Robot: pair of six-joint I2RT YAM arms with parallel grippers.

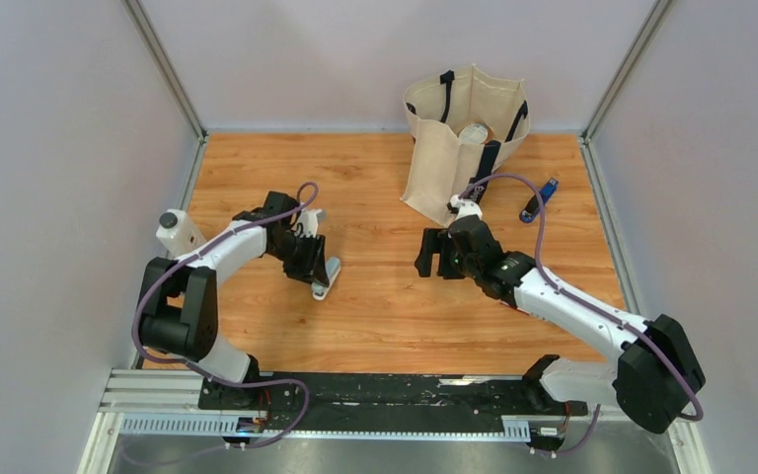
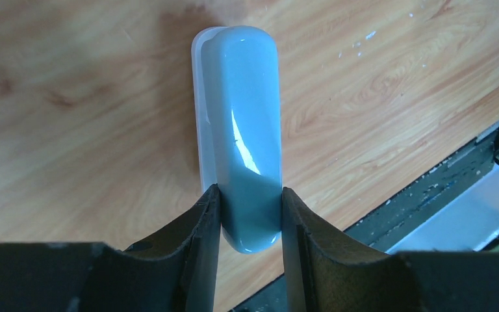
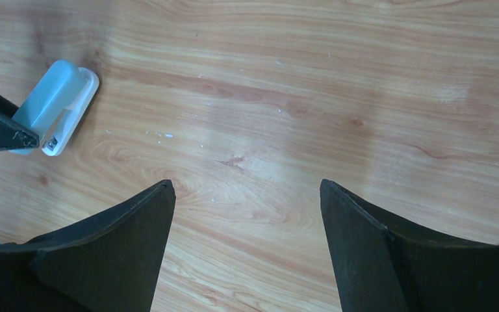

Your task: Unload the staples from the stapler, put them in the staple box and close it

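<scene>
A tool [image 1: 540, 200], small and dark blue with a black end, lies on the wooden table [image 1: 375, 316] in the far right part. It is just beside the right side of a beige cloth bag [image 1: 444, 163] with dark handles. It lies at a slant, with the black end towards the arms. No gripper touches it, and both are well apart from it.

The left gripper [image 2: 250, 195] is clamped on the stapler, a pale grey-blue oblong object [image 2: 243, 117] with rounded ends and a glossy top. Both fingers press on its sides near one end, and the rest of it sticks out ahead of the fingers, over the wood. In the top view its free end is at the table surface, but I cannot tell if it touches.

The right gripper [image 3: 245, 184] is released, with its jaws standing wide. Between them only bare wood is seen. It hangs above the middle of the table, in front of the bag.

In the right wrist view the pale object shows a small metal plate on its white end. No writing or brand can be read on the stapler or on the bag.
</scene>
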